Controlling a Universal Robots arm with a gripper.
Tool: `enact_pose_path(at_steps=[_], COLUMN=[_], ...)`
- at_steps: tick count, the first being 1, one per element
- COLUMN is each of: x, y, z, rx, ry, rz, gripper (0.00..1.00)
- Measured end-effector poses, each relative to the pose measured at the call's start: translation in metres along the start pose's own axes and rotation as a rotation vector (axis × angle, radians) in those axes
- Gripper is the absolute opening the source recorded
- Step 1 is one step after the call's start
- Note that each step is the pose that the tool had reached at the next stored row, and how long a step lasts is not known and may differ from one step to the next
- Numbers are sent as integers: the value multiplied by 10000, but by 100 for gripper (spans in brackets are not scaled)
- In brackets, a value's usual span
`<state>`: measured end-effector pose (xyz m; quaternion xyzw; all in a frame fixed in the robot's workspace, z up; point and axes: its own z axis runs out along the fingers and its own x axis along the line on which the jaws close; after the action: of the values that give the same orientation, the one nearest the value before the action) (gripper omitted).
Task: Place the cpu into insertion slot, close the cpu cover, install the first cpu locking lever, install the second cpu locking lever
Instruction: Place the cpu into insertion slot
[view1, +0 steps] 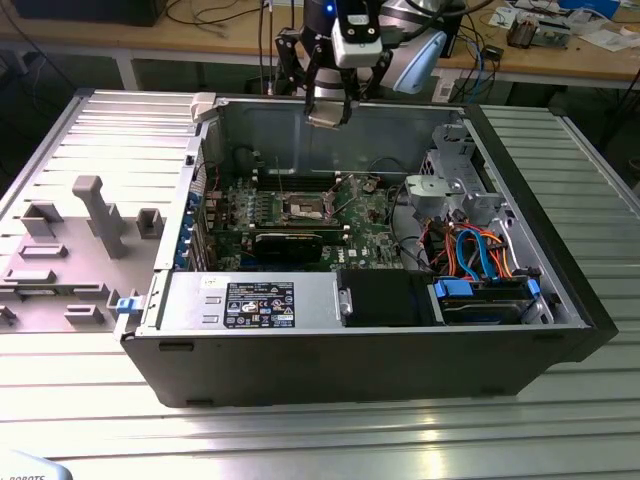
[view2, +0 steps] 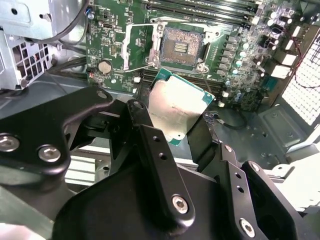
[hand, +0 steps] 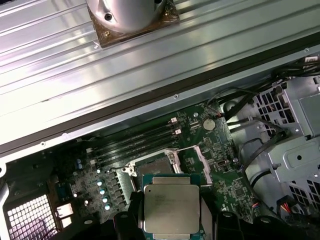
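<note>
Grips the cpu by opposite edges in the gripper, jaws clamped on it, metal top up. Hangs well above the insertion slot, bare below, with the cpu cover swung open beside it. By the look, completes no step yet: seating, closing and both lockings outstanding.

You'll note the cpu in the second wrist view: dull silver-grey top, teal-green edge. Insertion slot: dark centre, silvery rim. Circuit board: green, dotted with pale round capacitors. Gripper: black, with silver screws. Toward the exterior view's right you have cables in orange and blue. Case: black. Label: black with white print. Table: ribbed silver-grey.
</note>
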<state>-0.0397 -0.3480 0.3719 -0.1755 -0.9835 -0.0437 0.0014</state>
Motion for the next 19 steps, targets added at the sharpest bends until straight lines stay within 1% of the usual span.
enact_pose_path(at_steps=[3,8,14,19], x=[0,0,0,0], y=[0,-1,-2,-2], z=[4,10,17,20], rx=[26,49,65,64], ry=[-29,-73,-117,-148], rz=[220,610,1028,1377], gripper=[54,54,54,54])
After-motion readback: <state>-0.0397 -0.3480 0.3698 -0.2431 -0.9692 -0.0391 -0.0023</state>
